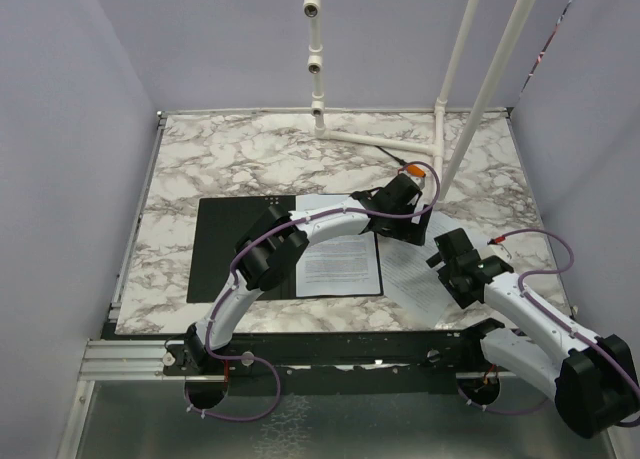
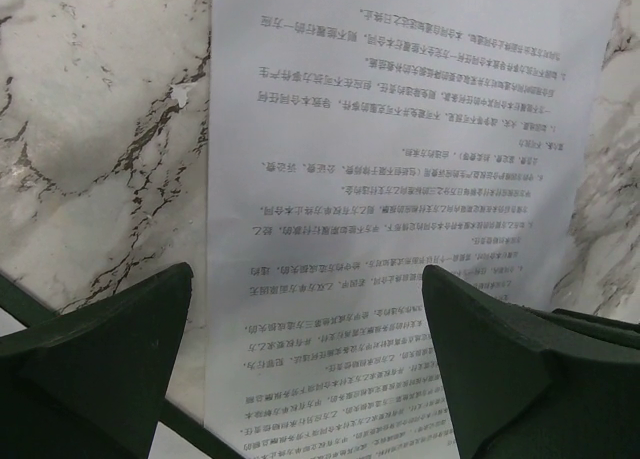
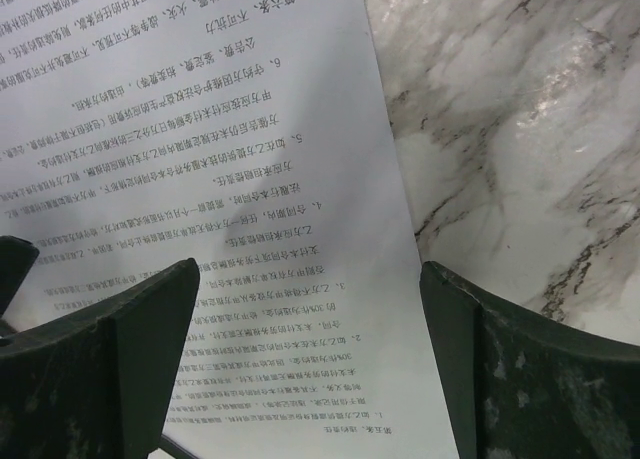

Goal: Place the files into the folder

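Right claw (jaws wide) hangs over files.

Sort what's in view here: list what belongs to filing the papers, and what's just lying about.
Belongs to the job:
- black folder, lying open
- printed sheet resting on the folder's right half
- second sheet beside it on the table

Just there:
- white pipe frame at the back
- marble table itself

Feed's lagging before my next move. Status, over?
Both open and empty: left gripper, right gripper, above paper. The folder lies open, one sheet on its right half, loose sheet on the table beside. No obstruction seen.
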### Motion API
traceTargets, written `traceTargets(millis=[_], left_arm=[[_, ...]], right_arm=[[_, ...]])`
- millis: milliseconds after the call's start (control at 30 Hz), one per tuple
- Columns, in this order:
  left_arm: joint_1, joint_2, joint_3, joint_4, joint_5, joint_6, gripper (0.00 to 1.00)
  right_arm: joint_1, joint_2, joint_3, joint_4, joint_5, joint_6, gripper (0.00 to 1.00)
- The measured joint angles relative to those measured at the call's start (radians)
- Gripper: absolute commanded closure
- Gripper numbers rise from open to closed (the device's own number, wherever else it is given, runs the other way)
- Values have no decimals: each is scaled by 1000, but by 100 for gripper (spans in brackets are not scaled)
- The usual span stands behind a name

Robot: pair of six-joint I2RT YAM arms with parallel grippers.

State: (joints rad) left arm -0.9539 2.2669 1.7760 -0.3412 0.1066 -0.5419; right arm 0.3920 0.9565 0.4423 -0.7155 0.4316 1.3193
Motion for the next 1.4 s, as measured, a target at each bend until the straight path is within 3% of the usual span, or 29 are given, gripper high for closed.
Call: traceTargets(millis=[267, 600, 1033, 1333, 1400], left_arm=[[8, 2, -6, 18, 43, -15, 3], [10, 17, -7, 63, 121, -35, 18], [10, 26, -19, 102, 176, -57, 25], [10, 26, -33, 125, 208, -69, 27], [10, 26, -37, 131, 212, -71, 22]], right_arm=[[-2, -36, -27, 73, -8, 0, 9], [-2, -67, -40, 112, -27, 13, 12], [-2, -147, -72, 64, -44, 49, 43], [-2, -164, -72, 41, -44, 54, 41], [-2, -164, -72, 37, -43, 54, 38]])
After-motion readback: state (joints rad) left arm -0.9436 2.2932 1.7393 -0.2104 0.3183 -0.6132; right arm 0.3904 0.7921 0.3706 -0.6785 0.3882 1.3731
